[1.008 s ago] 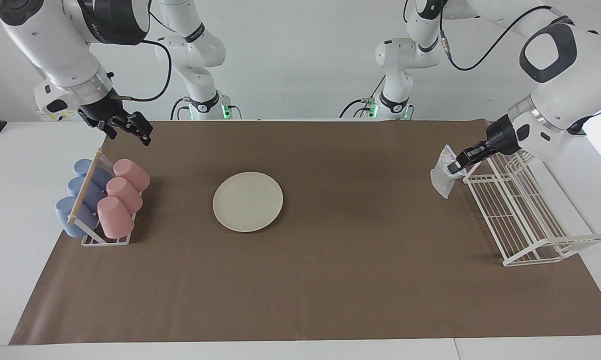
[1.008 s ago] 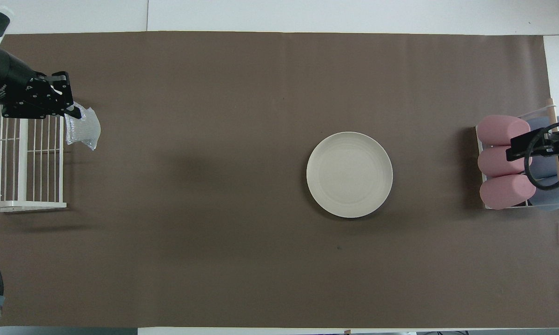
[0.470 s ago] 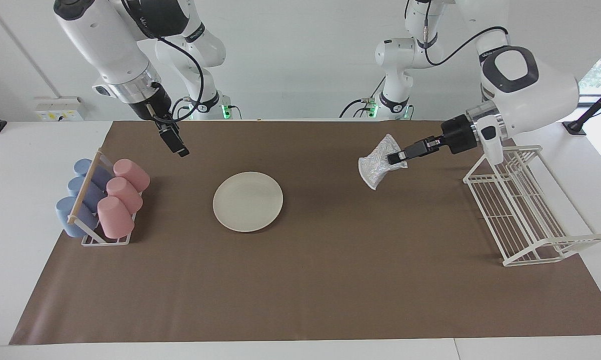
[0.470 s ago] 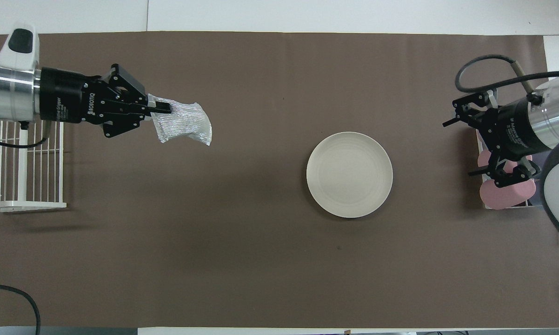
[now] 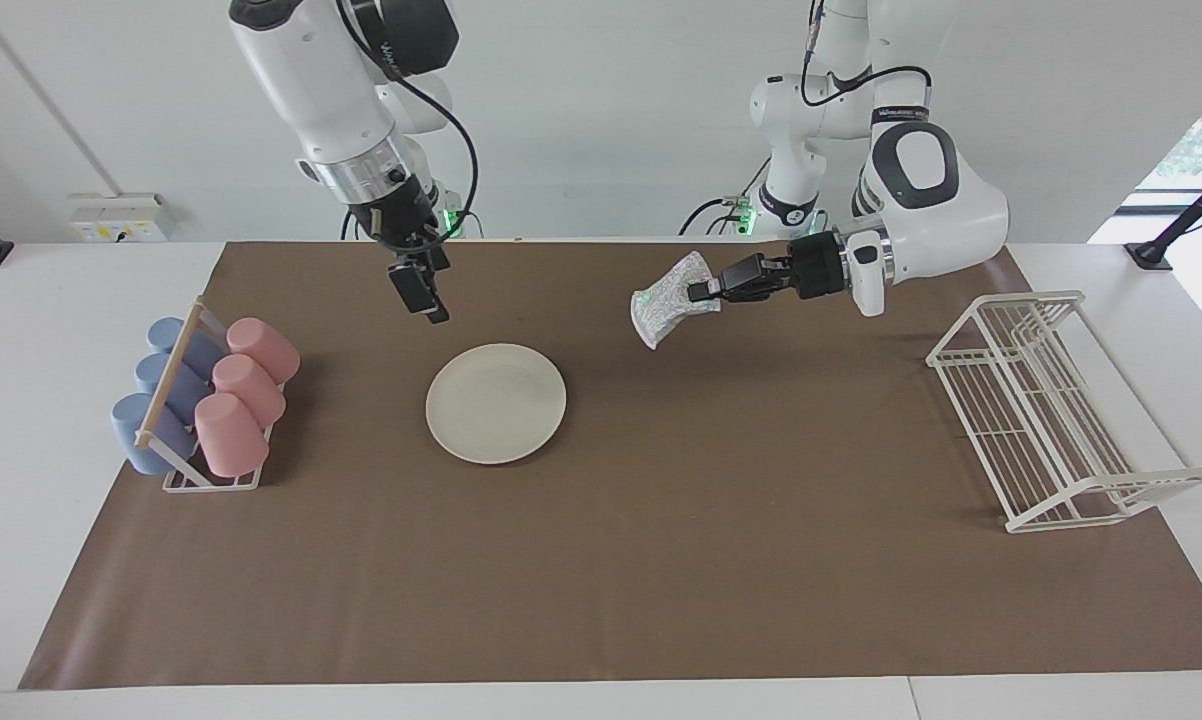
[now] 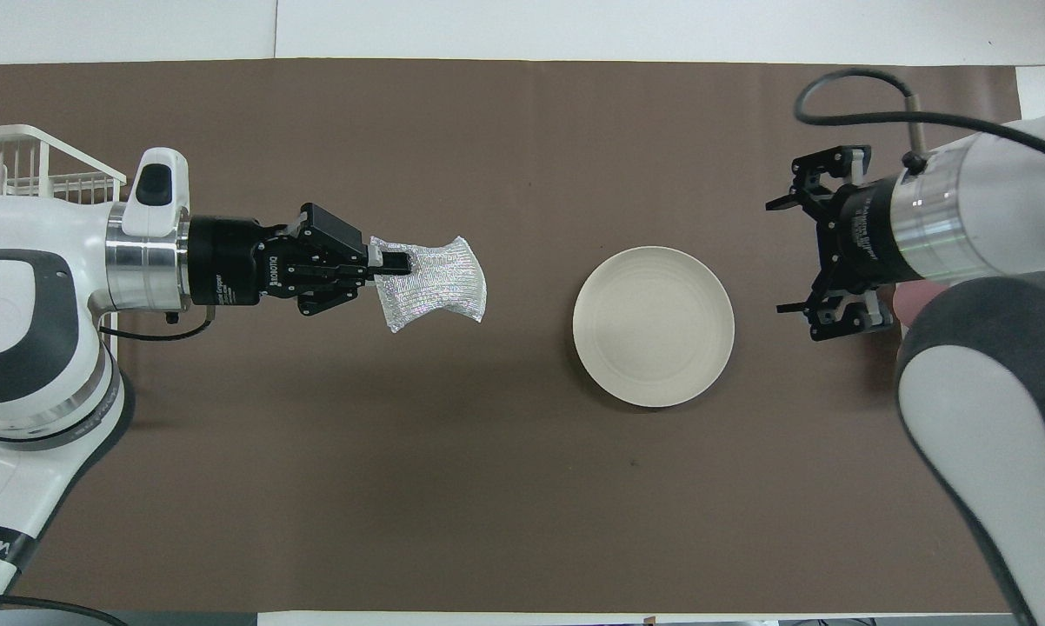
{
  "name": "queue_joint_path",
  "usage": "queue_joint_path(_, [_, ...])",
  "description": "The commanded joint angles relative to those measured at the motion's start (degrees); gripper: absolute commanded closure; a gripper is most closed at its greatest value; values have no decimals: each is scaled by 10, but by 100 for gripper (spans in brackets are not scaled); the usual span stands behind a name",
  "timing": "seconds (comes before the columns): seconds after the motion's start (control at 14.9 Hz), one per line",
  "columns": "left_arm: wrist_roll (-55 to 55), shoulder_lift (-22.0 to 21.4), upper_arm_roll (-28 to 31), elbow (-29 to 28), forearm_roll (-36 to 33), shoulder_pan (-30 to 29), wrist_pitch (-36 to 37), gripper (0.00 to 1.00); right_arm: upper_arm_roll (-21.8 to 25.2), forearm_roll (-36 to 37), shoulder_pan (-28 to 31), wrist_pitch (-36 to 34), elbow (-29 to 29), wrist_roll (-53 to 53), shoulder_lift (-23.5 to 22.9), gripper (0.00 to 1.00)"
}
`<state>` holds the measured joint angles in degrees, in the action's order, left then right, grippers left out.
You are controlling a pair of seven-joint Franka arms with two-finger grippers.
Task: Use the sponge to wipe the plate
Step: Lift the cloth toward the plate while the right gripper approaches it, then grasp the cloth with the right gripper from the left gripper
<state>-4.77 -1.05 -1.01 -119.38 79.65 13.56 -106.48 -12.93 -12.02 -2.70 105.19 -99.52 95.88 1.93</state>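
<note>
The cream-white plate (image 5: 496, 403) lies flat on the brown mat, also seen in the overhead view (image 6: 653, 326), with nothing on it. My left gripper (image 5: 703, 292) is shut on one edge of the silvery sponge (image 5: 669, 299) and holds it in the air over the mat, between the plate and the wire rack. The overhead view shows this gripper (image 6: 394, 262) and the sponge (image 6: 435, 283) well short of the plate. My right gripper (image 5: 425, 298) hangs open and empty over the mat beside the plate, toward the right arm's end (image 6: 775, 256).
A small rack of pink and blue cups (image 5: 211, 400) stands at the right arm's end of the mat, mostly hidden by the right arm in the overhead view. A white wire dish rack (image 5: 1051, 410) stands at the left arm's end (image 6: 27, 161).
My left gripper has carried the sponge from beside the wire rack toward the plate. My right gripper has moved from over the cup rack to beside the plate.
</note>
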Motion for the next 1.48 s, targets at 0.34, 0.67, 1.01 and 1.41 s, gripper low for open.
queue_joint_path(0.34, [-189,-13,7,-58,65,73,-3,100,-8,-73,-2,32,-25,27,23,0])
queue_joint_path(0.67, [-198,-11,7,-73,114,87,-21,100,-8,-78,-69,56,34,77,-74,0])
queue_joint_path(1.01, [-168,-14,7,-87,136,100,-36,100,-10,-73,-139,81,35,156,-90,0])
queue_joint_path(1.41, [-164,-13,7,-91,146,97,-35,100,-10,-56,-165,50,16,152,-84,0])
